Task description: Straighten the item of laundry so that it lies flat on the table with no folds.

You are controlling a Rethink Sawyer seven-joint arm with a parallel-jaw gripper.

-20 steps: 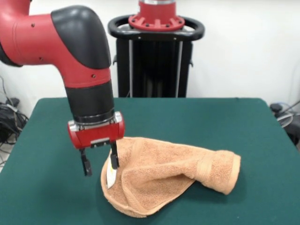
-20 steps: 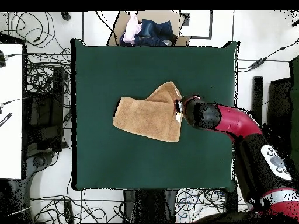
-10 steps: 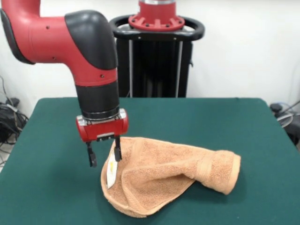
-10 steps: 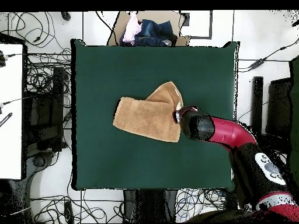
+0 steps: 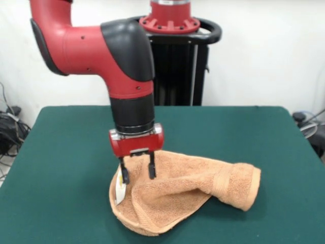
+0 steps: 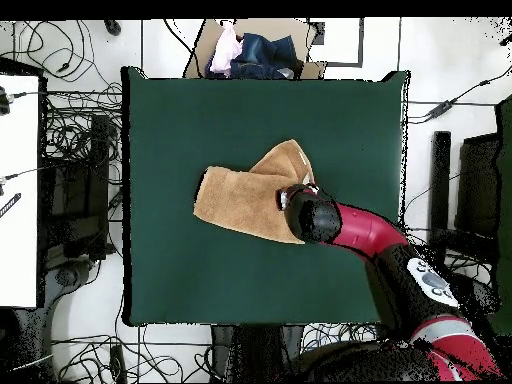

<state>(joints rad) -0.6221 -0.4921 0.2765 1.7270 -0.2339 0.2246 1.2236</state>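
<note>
The orange-tan towel lies crumpled and folded on the dark green table, with a white label at its left edge. In the overhead view the towel sits mid-table with one corner folded over. My gripper is open and hangs just above the towel's left part, next to the label, one finger near the edge and the other over the cloth. In the overhead view the gripper covers the towel's right edge. It holds nothing.
The black pedestal stands at the table's far side. A box of clothes sits beyond the table's top edge in the overhead view. Cables lie on the floor around the table.
The gripper has moved from beside the towel's left edge to over the towel, toward the picture's right in the front view. The towel has not moved.
</note>
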